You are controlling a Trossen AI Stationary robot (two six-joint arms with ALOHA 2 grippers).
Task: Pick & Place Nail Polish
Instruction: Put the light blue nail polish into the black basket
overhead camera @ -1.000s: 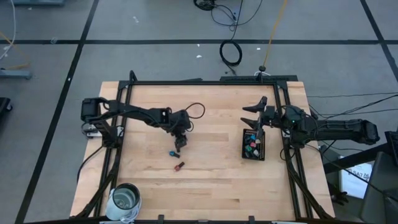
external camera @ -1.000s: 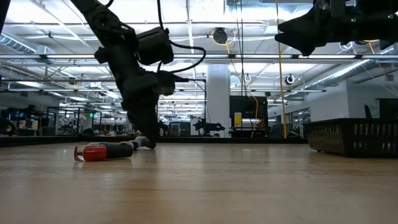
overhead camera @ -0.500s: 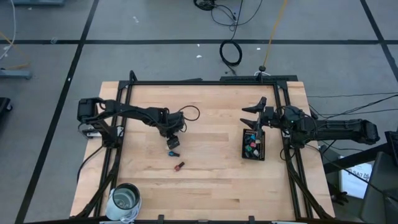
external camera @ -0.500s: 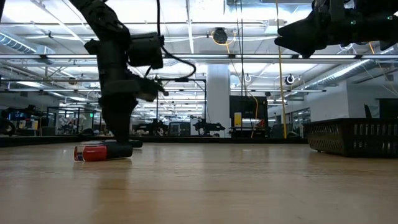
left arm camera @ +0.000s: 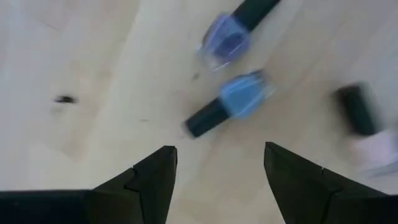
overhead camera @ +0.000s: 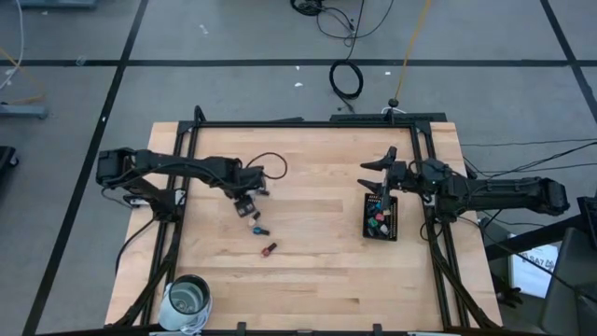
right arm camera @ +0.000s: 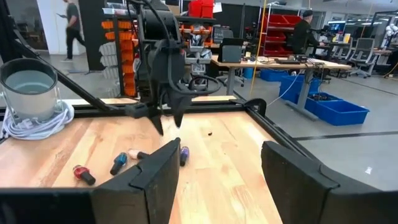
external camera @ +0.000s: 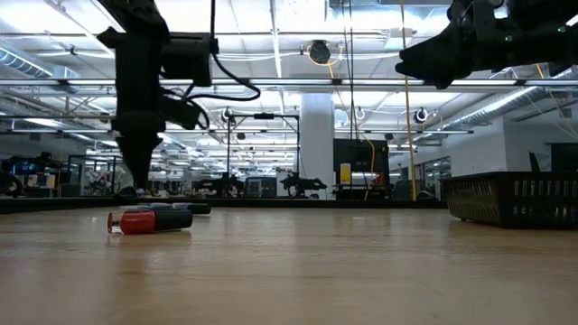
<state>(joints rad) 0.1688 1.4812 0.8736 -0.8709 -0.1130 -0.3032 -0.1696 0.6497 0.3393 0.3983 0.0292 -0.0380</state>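
Five little polish bottles lie loose on the bare wood, left of the table's middle. The red one (overhead camera: 269, 249) lies nearest the front edge, on its side with its dark cap pointing along the table; from table height it (external camera: 135, 221) is the closest thing in sight. Just behind it lie a teal-blue bottle (left arm camera: 233, 104) and a pale pink one, near each other but not touching, with a light blue one and a purple one farther back. All are on their sides.

The left gripper (overhead camera: 244, 203) hangs right over this cluster, its fingers spread with nothing between them, clear of the wood. The light blue bottle lies just ahead of the fingertips.

Over on the right, the black tray (overhead camera: 393, 222) stands near the table's edge, with several more bottles (overhead camera: 377, 224) inside, red and teal among them. The right gripper (overhead camera: 375, 176) waits high above the tray's far end, jaws apart and empty.

A glass jar (overhead camera: 188, 299) sits at the front left corner, well apart from everything.
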